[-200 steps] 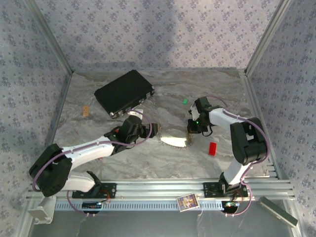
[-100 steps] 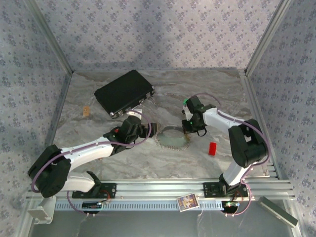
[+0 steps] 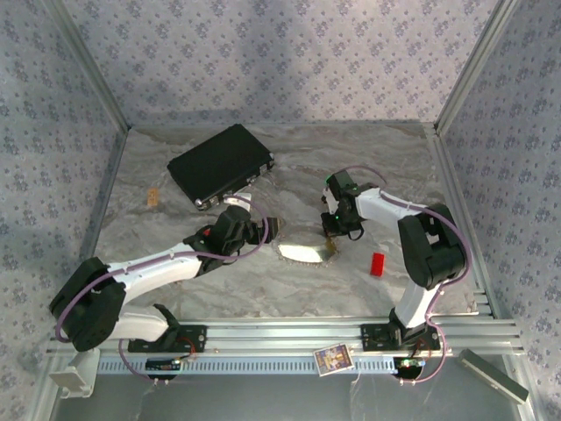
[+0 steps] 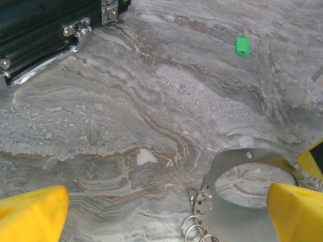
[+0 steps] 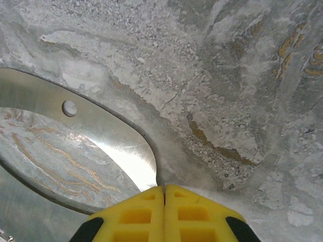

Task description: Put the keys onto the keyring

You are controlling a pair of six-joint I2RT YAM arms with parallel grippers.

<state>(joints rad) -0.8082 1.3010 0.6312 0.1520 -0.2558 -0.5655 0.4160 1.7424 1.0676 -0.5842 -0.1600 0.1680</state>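
R end effector (image 5: 165,189) pinched shut on keyring (image 5: 118,138) rim; L end effector (image 4: 166,214) spread wide above desk (image 4: 151,101), one finger over keyring.

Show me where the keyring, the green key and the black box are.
keyring (image 4: 237,219): left wrist view, flat metal below its opening.
green key (image 4: 242,45): left wrist view, plastic head.
black box (image 3: 219,164): top external view, lid.
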